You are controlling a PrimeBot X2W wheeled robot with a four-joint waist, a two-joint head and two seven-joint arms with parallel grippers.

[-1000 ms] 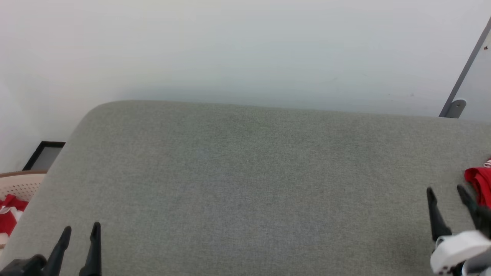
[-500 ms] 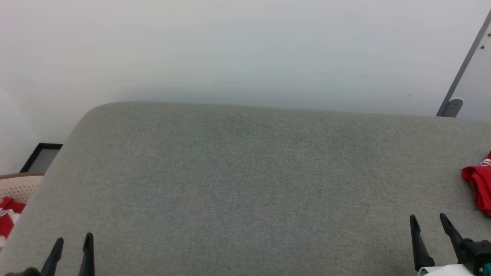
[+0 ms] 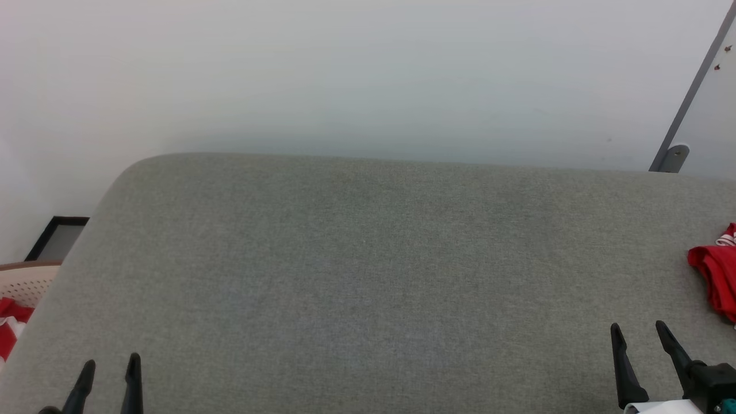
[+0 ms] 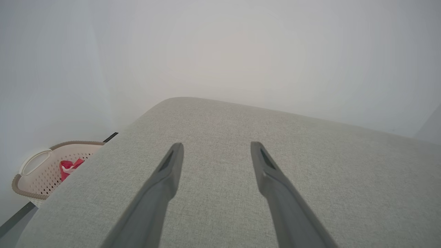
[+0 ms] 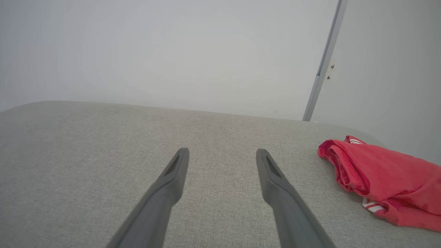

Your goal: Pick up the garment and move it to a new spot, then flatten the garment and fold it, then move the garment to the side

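Head view: garment [image 3: 715,280] bunched at 3 o'clock edge of grey cushion [image 3: 368,259], apart from right gripper [image 3: 637,326] at 5 o'clock. At 7 o'clock, left gripper [image 3: 112,361]. Both jaws released, empty.

The right gripper [image 3: 637,325] now stands clear of the garment [image 3: 715,276], nearer the robot, with bare grey cushion [image 3: 368,259] between them. A second ago its outer finger overlapped the garment's near fold. That fold now shows uncovered. The left gripper [image 3: 111,360], well apart from the garment, also sits slightly further back toward the robot. The head camera's aim is shifted a little.
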